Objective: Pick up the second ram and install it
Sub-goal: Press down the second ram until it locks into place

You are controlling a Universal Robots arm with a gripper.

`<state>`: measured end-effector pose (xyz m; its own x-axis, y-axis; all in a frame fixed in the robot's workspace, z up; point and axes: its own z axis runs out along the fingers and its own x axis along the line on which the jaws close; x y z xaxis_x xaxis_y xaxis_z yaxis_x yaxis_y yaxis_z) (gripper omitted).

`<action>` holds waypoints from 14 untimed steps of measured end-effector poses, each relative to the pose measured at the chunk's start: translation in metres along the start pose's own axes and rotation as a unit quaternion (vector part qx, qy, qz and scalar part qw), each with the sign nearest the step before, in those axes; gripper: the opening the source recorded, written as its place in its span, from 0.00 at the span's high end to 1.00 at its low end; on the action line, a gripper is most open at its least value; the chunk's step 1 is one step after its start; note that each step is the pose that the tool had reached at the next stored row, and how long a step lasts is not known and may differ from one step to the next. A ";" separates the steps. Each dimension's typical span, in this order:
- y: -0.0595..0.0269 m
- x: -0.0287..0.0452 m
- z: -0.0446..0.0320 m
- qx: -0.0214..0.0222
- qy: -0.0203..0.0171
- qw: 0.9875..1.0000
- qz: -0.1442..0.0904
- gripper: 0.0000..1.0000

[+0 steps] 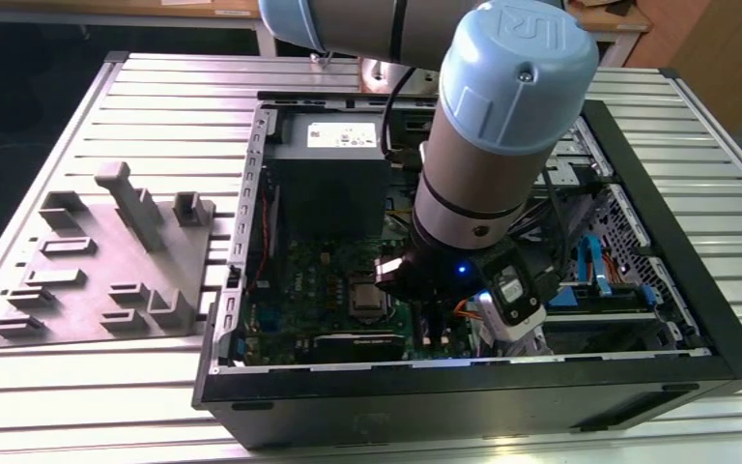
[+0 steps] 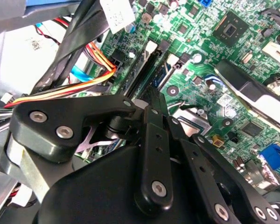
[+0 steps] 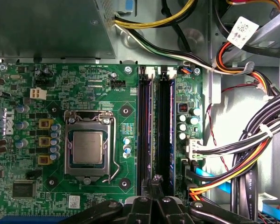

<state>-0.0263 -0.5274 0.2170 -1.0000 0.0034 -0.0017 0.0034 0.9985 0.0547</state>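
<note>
Ram number two, a thin dark stick (image 3: 149, 135), is standing on edge in the slots beside the processor socket (image 3: 87, 148) in the first wrist view, running lengthwise between the socket and a row of capacitors, with an empty black slot (image 3: 164, 130) lying just beside it. The hand (image 3: 155, 179) is sitting directly over the near end of that stick, its black fingers (image 3: 144, 205) closed together over the stick's top edge with nothing between them, though whether they are pressing down on it I cannot tell. In the second wrist view the hand (image 2: 151, 100) is pointing down at the same dark slots on the green motherboard (image 2: 214, 60), with a bundle of orange, yellow and red cables (image 2: 74, 86) lying near it. In the exterior view the arm (image 1: 494, 145) is reaching down into the open computer case (image 1: 680, 290), which is lying on the slatted desk (image 1: 165, 106), while a grey fixture block (image 1: 107, 266) is sitting beside the case on the exterior view's left.
</note>
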 end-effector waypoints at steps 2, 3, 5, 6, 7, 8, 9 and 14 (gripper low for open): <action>0.0000 0.0000 0.0000 0.000 0.000 1.000 0.000 0.90; 0.0000 0.0000 0.0000 0.000 0.000 1.000 0.000 0.90; 0.0000 0.0000 0.0001 0.000 0.000 1.000 0.000 0.90; 0.0000 0.0000 0.0001 0.000 0.000 1.000 0.000 0.90; 0.0000 0.0000 0.0002 0.000 0.000 1.000 0.000 0.90; 0.0000 0.0000 0.0001 0.000 0.000 1.000 0.000 0.90; 0.0000 0.0000 0.0002 0.000 0.000 1.000 0.000 0.90; 0.0005 -0.0001 -0.0044 -0.001 0.000 1.000 0.000 0.90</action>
<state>-0.0262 -0.5271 0.2214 -1.0000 0.0035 -0.0022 0.0033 0.9984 0.0564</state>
